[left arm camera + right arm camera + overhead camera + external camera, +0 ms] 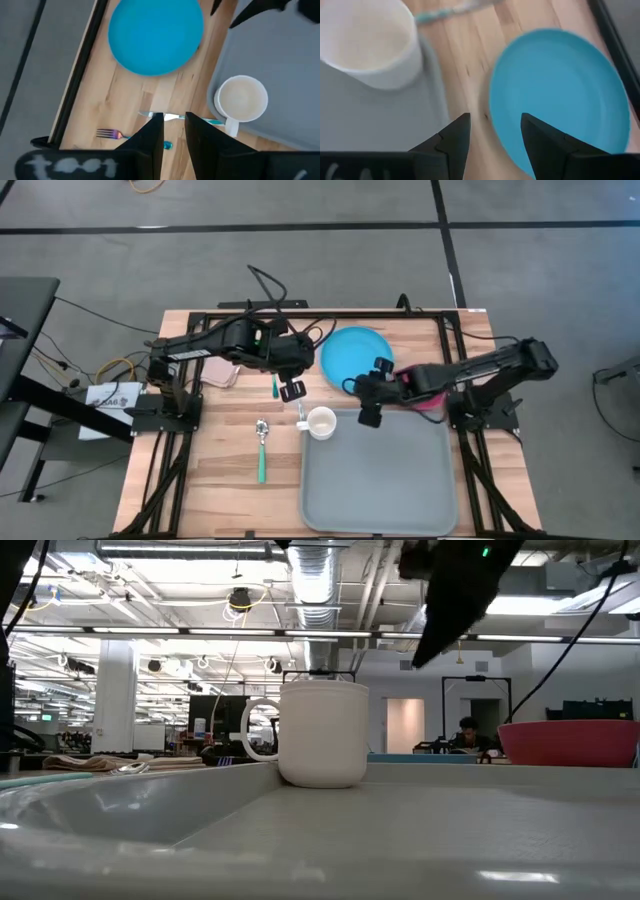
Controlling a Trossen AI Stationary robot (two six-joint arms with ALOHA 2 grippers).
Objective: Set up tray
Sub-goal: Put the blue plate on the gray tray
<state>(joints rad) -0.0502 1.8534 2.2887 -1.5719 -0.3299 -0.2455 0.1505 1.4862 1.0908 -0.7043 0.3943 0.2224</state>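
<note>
Mug (321, 423) stands in the tray (380, 480)'s far-left corner; right fingers (490, 132), released, near the plate (356, 357), likely next; left fingers (173, 131) narrowly parted, empty, above the knife (150, 114).

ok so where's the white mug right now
In the high view the white mug stands upright in the far left corner of the grey tray, just near of the blue plate, with a spoon on the wood to its left.
</note>
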